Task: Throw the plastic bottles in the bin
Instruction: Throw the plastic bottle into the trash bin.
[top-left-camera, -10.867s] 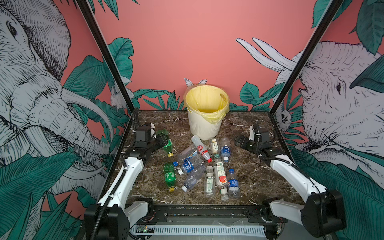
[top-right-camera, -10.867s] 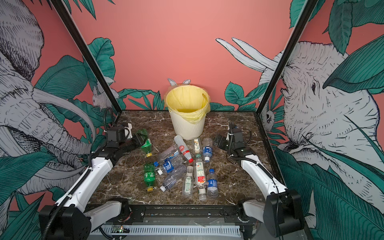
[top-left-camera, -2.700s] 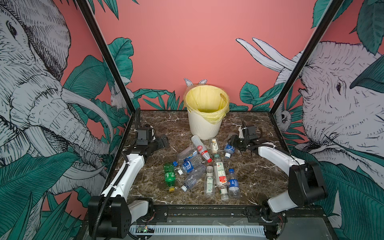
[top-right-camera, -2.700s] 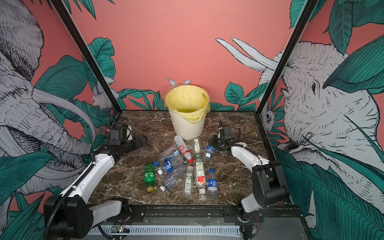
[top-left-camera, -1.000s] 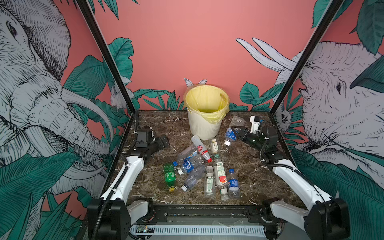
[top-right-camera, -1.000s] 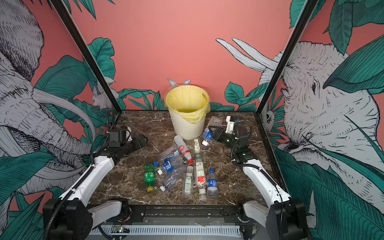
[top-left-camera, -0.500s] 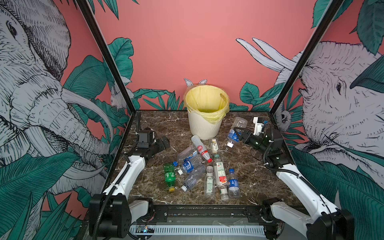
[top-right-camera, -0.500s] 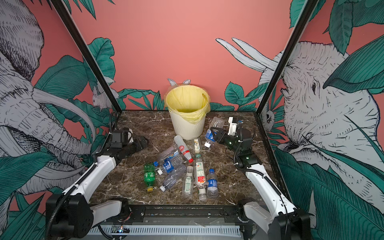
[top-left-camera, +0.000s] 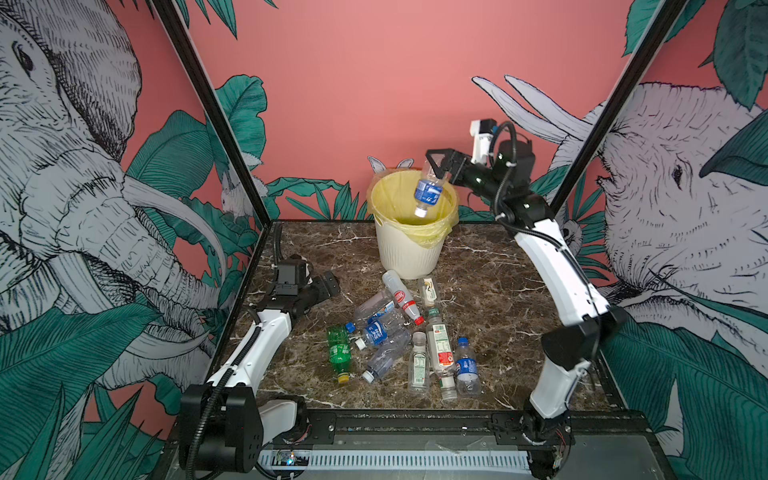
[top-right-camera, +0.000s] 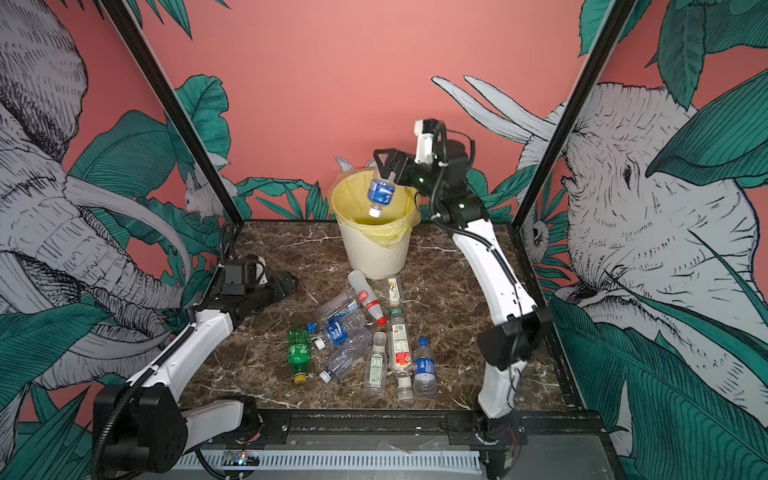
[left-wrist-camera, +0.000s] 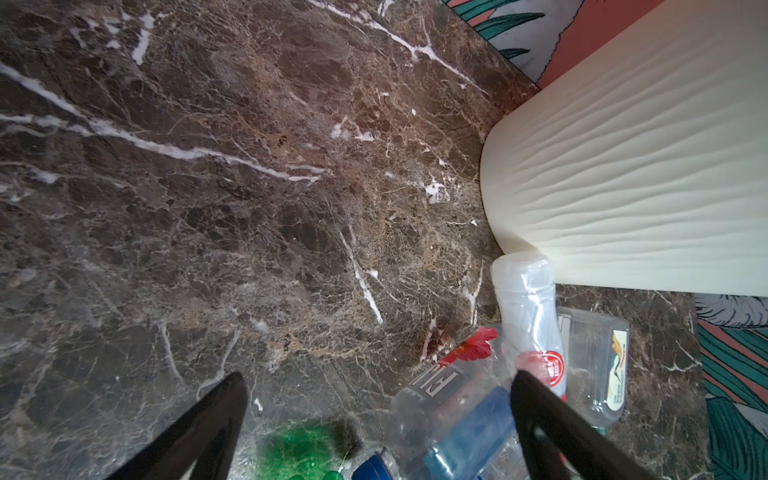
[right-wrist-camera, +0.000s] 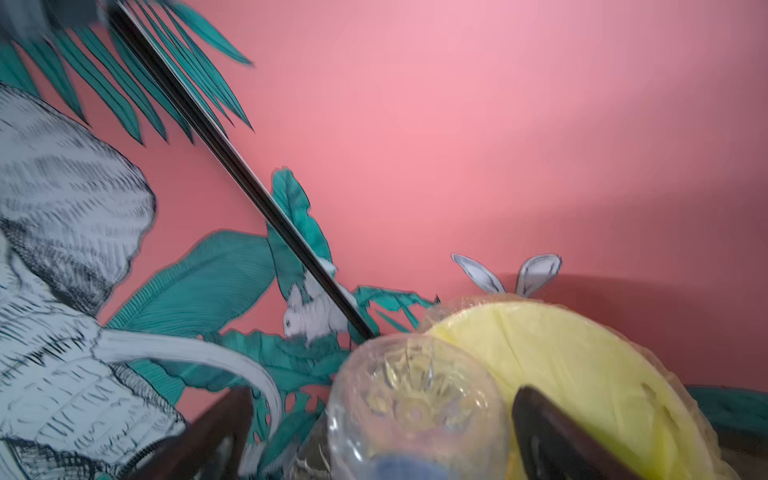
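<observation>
Right gripper (top-left-camera: 435, 166): jaws spread, clear blue-labelled plastic bottle (top-left-camera: 428, 193) loose between them.
Bottle: cap down, axis near vertical, just under gripper, over round cream ribbed bin (top-left-camera: 405, 253) mouth.
Left gripper (top-left-camera: 326, 284): jaws wide, empty, near scattered bottles (top-left-camera: 376, 330).

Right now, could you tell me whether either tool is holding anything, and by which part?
Nothing seems held. The right tool stands open around the base of a blue-labelled bottle, cap down over the bin; the left tool is open and empty.

Bottles (top-left-camera: 440, 345) before bin (top-left-camera: 409, 257); another bottle (top-left-camera: 428, 193) above it.
</observation>
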